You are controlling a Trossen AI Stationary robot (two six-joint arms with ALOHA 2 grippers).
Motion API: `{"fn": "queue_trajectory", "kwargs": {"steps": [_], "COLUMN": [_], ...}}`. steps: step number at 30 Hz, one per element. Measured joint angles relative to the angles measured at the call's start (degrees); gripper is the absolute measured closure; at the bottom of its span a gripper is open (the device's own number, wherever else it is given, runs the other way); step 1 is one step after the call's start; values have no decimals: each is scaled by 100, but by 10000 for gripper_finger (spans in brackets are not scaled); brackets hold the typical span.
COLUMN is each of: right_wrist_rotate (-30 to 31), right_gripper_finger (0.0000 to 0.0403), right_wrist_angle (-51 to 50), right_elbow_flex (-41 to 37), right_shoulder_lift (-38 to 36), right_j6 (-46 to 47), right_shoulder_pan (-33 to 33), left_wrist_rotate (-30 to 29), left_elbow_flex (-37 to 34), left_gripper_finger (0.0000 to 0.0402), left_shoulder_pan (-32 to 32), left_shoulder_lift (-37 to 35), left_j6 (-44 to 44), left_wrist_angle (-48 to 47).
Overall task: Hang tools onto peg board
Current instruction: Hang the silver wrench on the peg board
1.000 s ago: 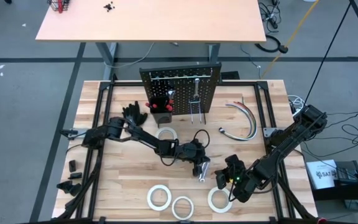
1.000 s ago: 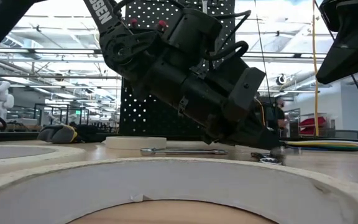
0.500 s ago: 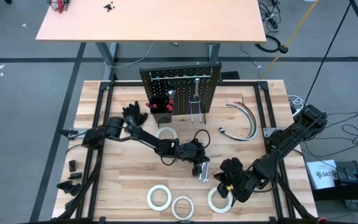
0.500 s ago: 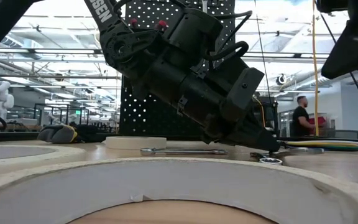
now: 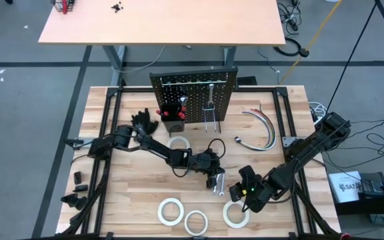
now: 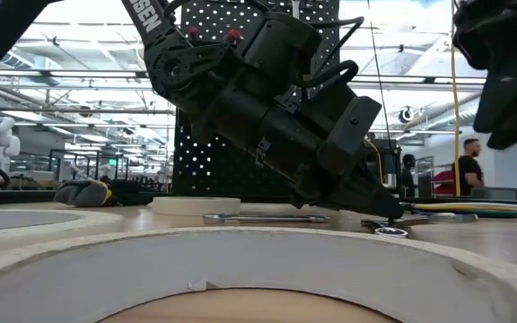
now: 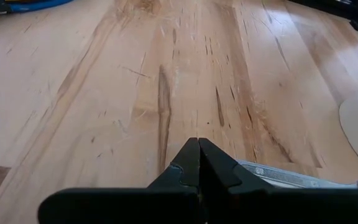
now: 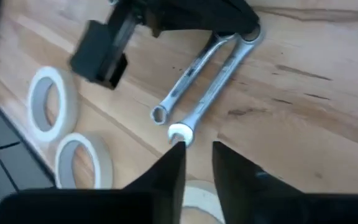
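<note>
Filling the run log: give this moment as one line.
left end effector: shut, at wrenches | right end effector: open, near wrench tips | peg board: upright

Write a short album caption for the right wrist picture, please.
Right gripper, jaws slightly parted, hovers by two silver wrenches on the wooden table, white tape rolls nearby.

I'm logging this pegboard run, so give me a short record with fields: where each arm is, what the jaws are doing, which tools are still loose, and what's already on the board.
left gripper: low on the wooden table, jaws shut on the ends of two silver open-end wrenches
right gripper: just above the wrenches' free ends, jaws slightly apart, holding nothing
loose tools: four white tape rolls on the table
upright black perforated peg board: one silver tool hanging
</note>
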Motion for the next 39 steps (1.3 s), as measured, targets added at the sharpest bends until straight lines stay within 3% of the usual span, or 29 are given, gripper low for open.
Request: {"fn": "queue_trajectory", "kwargs": {"steps": [6,10,14,19,32,39], "right_wrist_rotate": [-418,-652,-1012,-1017,-1043,-1361], "right_gripper_finger": [265,245,244,247,247,248], "right_wrist_angle": [-8,13,101,496,635,655], "right_elbow_flex": [0,2,0,0,1,2], "right_shoulder_lift": [35,180,515,726,753,753], "right_j6": [117,290,229,211,159,-12], "right_shoulder_pan": [-178,-331,-520,-619,-860,-1020], "left_wrist_rotate": [14,13,11,7,-26,-17], "left_elbow_flex": [0,0,-2,2,-2,-7], "left_gripper_finger": [402,401,401,401,402,401], "left_shoulder_pan": [0,-9,-13,-24,-70,-68], "left_shoulder_lift": [2,4,7,7,4,4], "left_j6": [-25,-25,-25,-25,-23,-20], "left_wrist_angle": [-7,-11,-14,-137,-251,-247]}}
